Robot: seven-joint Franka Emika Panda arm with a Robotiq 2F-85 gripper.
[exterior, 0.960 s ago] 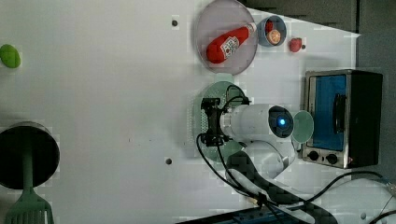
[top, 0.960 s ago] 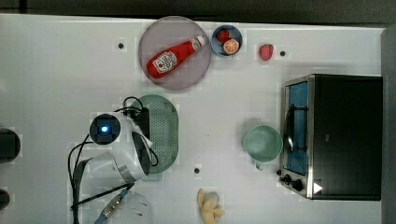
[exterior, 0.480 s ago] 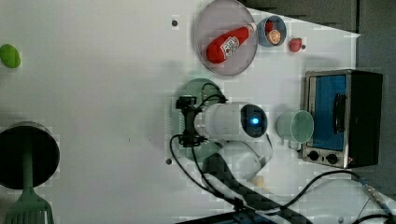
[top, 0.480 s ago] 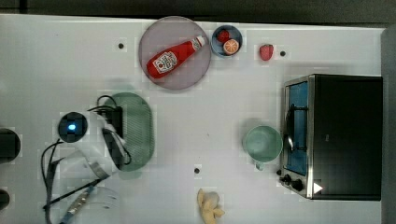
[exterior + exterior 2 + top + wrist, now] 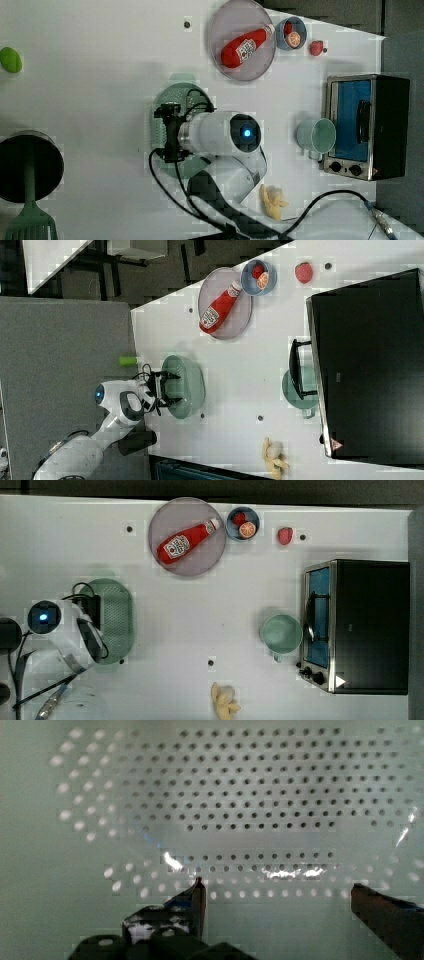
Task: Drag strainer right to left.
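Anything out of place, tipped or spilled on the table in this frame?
Only the ketchup bottle stands out: it lies on its side across the grey plate, with nothing visibly spilled. The strainer sits flat under the open gripper, and the cup is upright.

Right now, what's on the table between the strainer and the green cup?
Nothing: in the top view, bare white table lies between the strainer and the green cup.

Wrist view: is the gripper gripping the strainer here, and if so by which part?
Nothing is held. The gripper is open, its fingers spread wide inside the strainer, over the perforated floor, clamped on neither rim nor wall.
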